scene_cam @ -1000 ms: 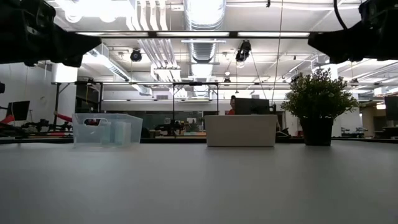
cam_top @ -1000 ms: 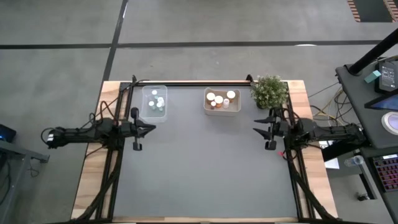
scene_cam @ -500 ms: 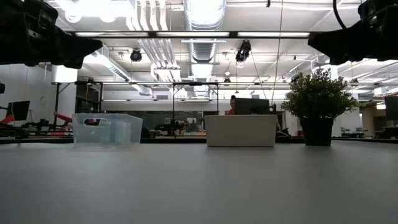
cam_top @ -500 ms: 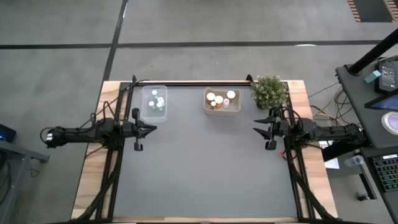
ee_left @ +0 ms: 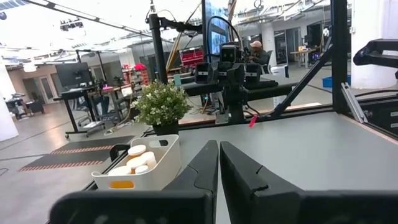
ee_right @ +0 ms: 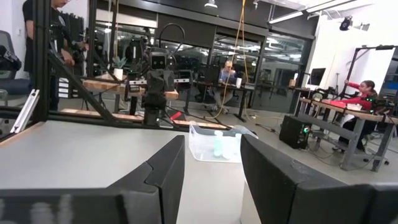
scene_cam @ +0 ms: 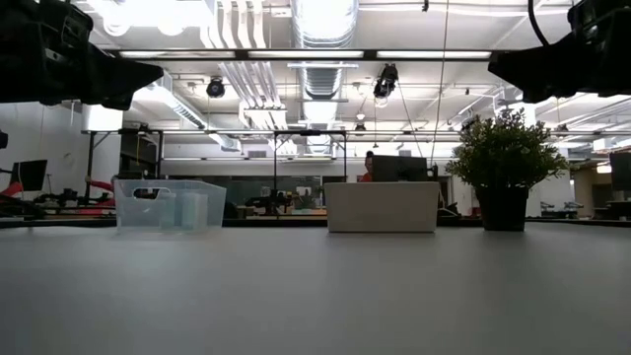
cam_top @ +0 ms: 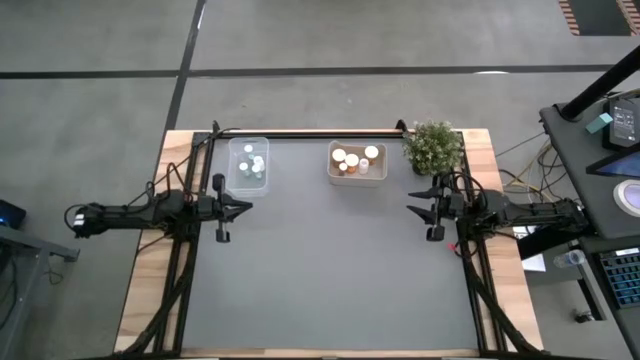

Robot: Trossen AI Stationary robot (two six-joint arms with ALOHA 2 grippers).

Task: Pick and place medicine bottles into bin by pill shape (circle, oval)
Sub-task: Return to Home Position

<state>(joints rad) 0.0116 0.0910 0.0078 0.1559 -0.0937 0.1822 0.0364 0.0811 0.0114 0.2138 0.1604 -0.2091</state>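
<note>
Almost nothing has moved; the left arm only crept slightly. At 9 o'clock the left gripper (cam_top: 246,207) is closed, empty. At 3 o'clock the right gripper (cam_top: 409,209) is partly open, empty. The grey table (cam_top: 320,270) between them is open room. At the far edge, pale bottles (cam_top: 253,163) sit in the clear bin (cam_top: 248,190) at 11 o'clock. White-capped orange bottles (cam_top: 350,160) sit in the white bin (cam_top: 357,181) at 12, plant (cam_top: 434,146) at 1.

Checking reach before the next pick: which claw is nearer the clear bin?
Left. The left claw hovers just on the near side of the clear bin, while the right claw is far off on the other side, close to the plant.
</note>
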